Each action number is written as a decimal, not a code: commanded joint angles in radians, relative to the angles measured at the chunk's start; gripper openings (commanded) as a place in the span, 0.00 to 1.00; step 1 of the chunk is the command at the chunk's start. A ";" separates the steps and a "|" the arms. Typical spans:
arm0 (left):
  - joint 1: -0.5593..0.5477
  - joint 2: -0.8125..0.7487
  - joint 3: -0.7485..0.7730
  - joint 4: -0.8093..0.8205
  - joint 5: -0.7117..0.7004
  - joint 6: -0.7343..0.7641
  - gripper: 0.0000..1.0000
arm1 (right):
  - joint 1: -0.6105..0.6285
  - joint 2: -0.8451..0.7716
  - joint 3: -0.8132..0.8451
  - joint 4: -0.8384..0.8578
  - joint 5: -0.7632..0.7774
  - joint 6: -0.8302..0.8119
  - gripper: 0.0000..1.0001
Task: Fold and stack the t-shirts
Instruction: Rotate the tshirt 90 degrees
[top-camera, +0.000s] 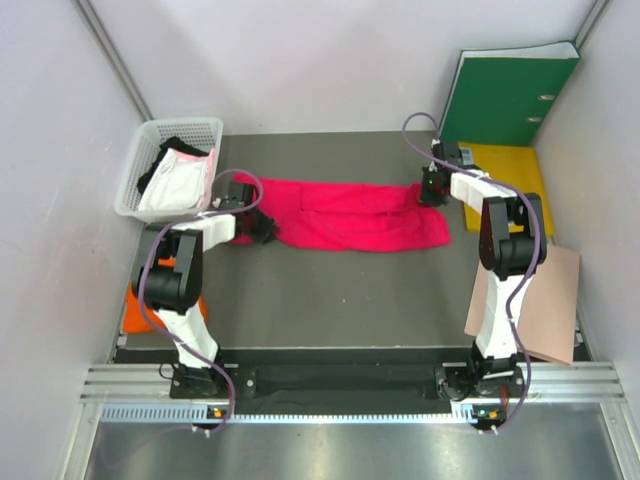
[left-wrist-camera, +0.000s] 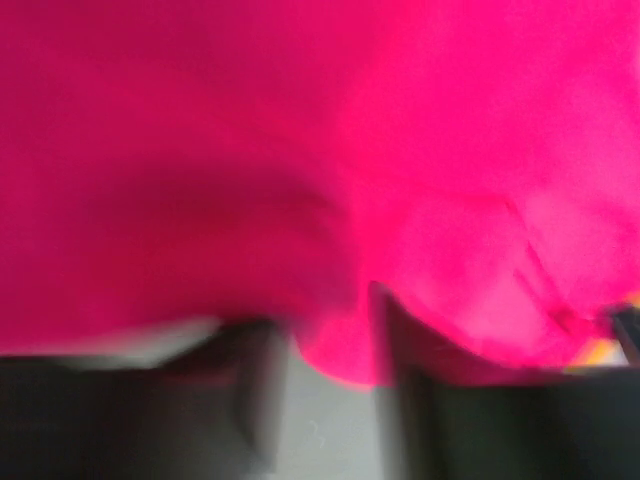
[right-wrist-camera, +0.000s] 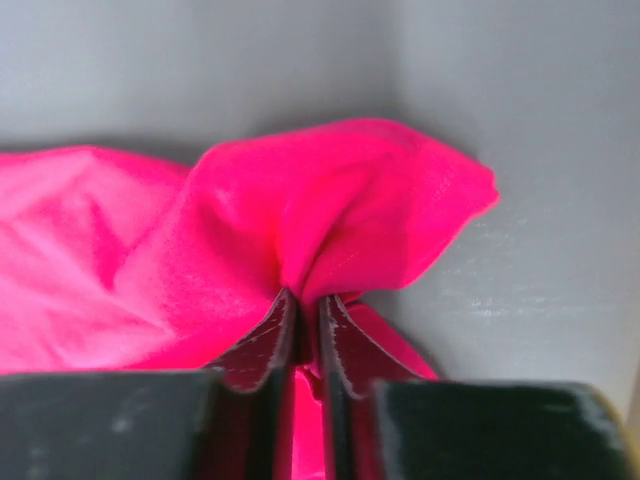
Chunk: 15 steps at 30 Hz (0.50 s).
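Magenta t-shirt: both ends taken up for a fold

**Item.** Magenta t-shirt (top-camera: 350, 215), lying as a long, loosely flattened band across the middle of the table (top-camera: 340, 290), with one end by each arm.

**Right end.** Right gripper (right-wrist-camera: 305, 320) has its jaws pinched tight on a bunched fold at the corner of the cloth. The fabric puckers up from the fingers, and the hold looks sound.

**Left end.** Left gripper (left-wrist-camera: 325, 330) has its fingers apart with a lobe of the hem between them. The wrist view is blurred, so I cannot tell whether the cloth is caught.

**Other stock.** Orange t-shirt (top-camera: 135, 312), folded small, lies by the left arm's base. The basket (top-camera: 135, 195) at the far left holds a whitish-pink garment (top-camera: 180, 185) and a black garment (top-camera: 165, 150), both unfolded.

**Step in hand (judged).** Seizing both ends of the band before carrying them over for the next fold.

**Handling notes (judged).**
- Confirm the left pinch takes all layers of the hem before any lift. A single layer would peel away and undo the band.
- Raise both ends together and level, since soft cloth sags and twists if one side leads.
- Keep the band lightly taut between the arms, not stretched.
- Lay the lifted edge down square on the lower edge and let go only once it rests flat.
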 joint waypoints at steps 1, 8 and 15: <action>-0.002 0.093 0.095 -0.132 -0.088 0.037 0.00 | 0.033 -0.027 -0.040 -0.081 0.039 0.009 0.00; 0.021 0.156 0.299 -0.278 -0.228 0.118 0.00 | 0.028 -0.188 -0.187 -0.191 0.051 0.079 0.00; 0.019 0.381 0.629 -0.294 -0.145 0.163 0.00 | 0.049 -0.323 -0.331 -0.326 -0.082 0.119 0.00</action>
